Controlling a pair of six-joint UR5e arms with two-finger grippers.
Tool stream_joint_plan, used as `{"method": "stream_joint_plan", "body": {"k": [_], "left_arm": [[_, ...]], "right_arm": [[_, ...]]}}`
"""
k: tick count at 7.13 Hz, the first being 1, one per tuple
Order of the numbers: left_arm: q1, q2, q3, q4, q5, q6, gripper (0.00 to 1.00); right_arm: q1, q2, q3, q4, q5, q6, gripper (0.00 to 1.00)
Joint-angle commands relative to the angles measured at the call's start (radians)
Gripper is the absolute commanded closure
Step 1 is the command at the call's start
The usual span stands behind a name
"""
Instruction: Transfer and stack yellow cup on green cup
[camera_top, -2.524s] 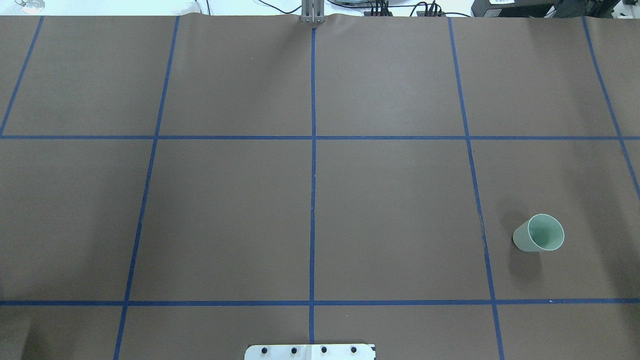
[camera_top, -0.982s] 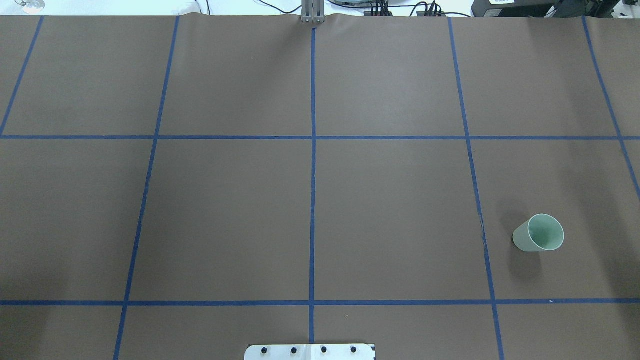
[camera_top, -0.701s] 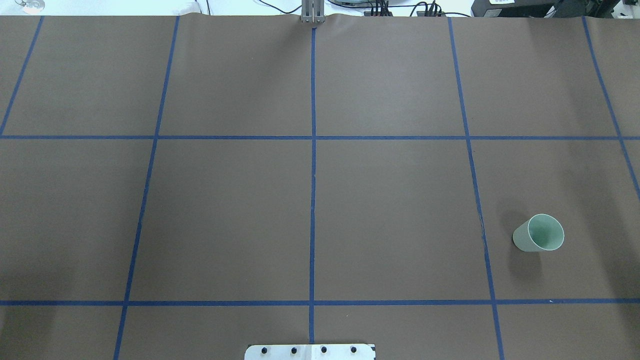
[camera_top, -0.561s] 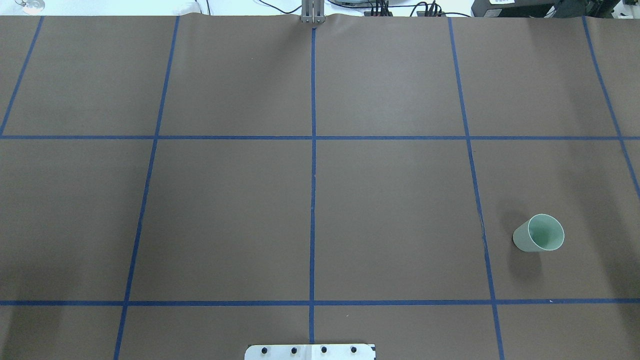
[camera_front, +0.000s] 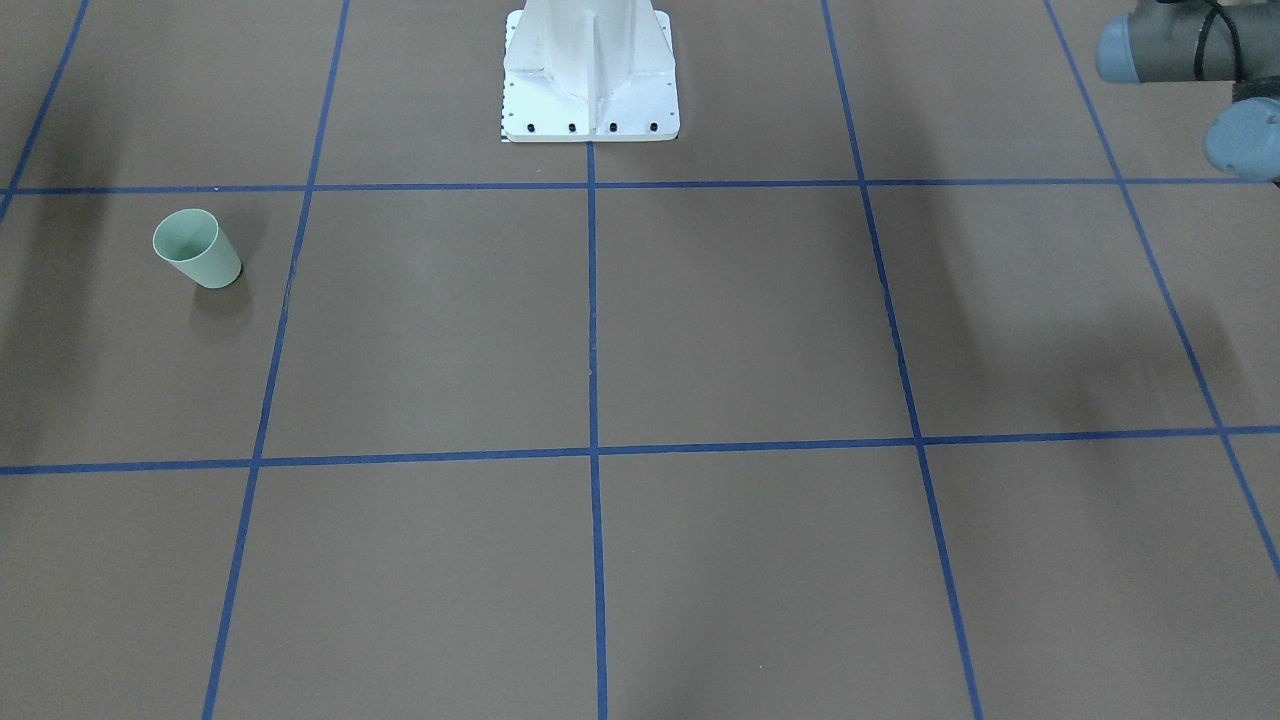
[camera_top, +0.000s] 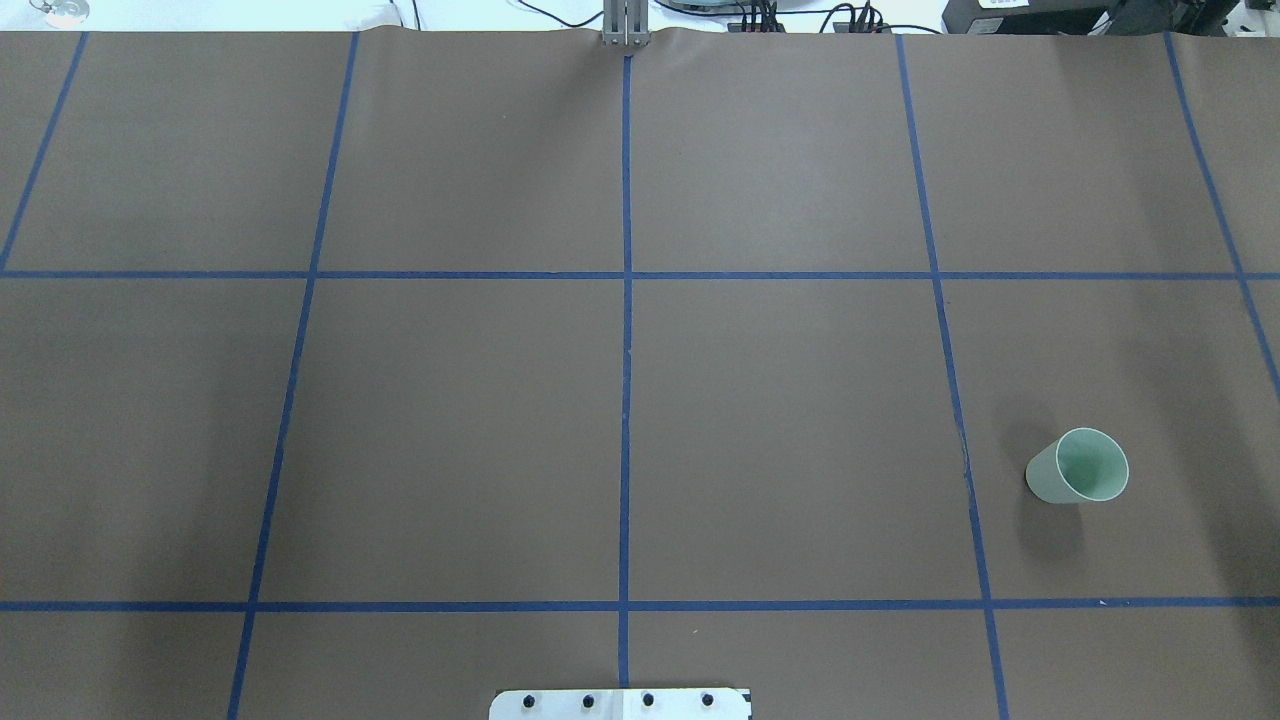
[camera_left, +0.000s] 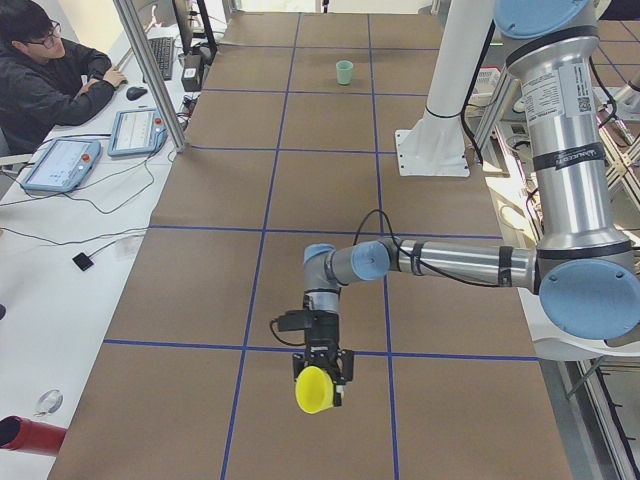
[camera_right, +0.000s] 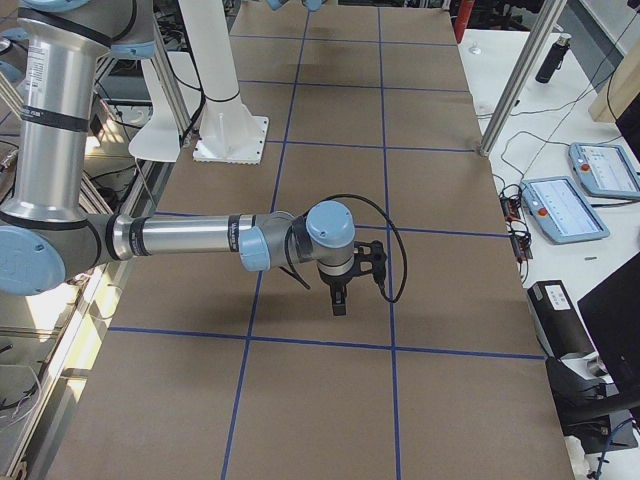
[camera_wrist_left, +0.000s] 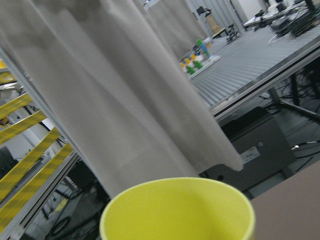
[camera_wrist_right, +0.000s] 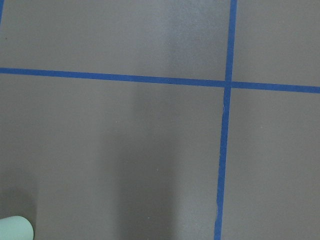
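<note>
1. The yellow cup (camera_left: 314, 391) sits at the left claw (camera_left: 322, 378) at the worktop's (camera_left: 200, 250) left end. That claw grips it; the right claw (camera_right: 339, 303) is empty, but whether it is shut or gapes, I cannot tell.
2. Carry it level toward the green cup (camera_top: 1075, 468), upright far off on the right.
3. Centre above its mouth — then lower straight.

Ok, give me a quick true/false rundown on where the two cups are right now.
1. The green cup stands upright, mouth up. True.
2. The yellow cup is nested in the green cup. False: it is at the left end effector, far from the green cup.
3. The green cup sits on the robot's left half of the table. False: it is on the right half.
4. The overhead view shows no yellow cup. True.
</note>
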Motion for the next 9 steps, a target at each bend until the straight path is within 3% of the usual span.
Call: {"method": "stream_joint_plan", "body": {"k": [1, 2, 3, 5, 7, 9], "left_arm": [[-0.090, -0.226, 0.016, -0.005, 0.033, 0.288, 1.00], [-0.090, -0.288, 0.018, -0.047, 0.029, 0.346, 1.00], [-0.087, -0.301, 0.010, -0.200, -0.037, 0.368, 1.00], [-0.079, -0.321, 0.033, -0.569, -0.388, 0.523, 1.00], [-0.079, -0.376, -0.020, -0.667, -0.711, 0.713, 1.00], [-0.067, -0.410, -0.001, -0.874, -0.860, 0.726, 1.00]], "right_arm": [[-0.026, 0.004, 0.007, 0.000, 0.006, 0.002, 0.00], [-0.033, 0.019, 0.018, 0.001, 0.004, 0.001, 0.00], [-0.043, 0.053, 0.021, 0.001, -0.004, 0.002, 0.00], [-0.043, 0.081, 0.013, 0.009, 0.010, 0.025, 0.00], [-0.065, 0.095, 0.012, 0.012, 0.007, 0.175, 0.00], [-0.184, 0.182, -0.019, 0.009, 0.010, 0.185, 0.00]]}}
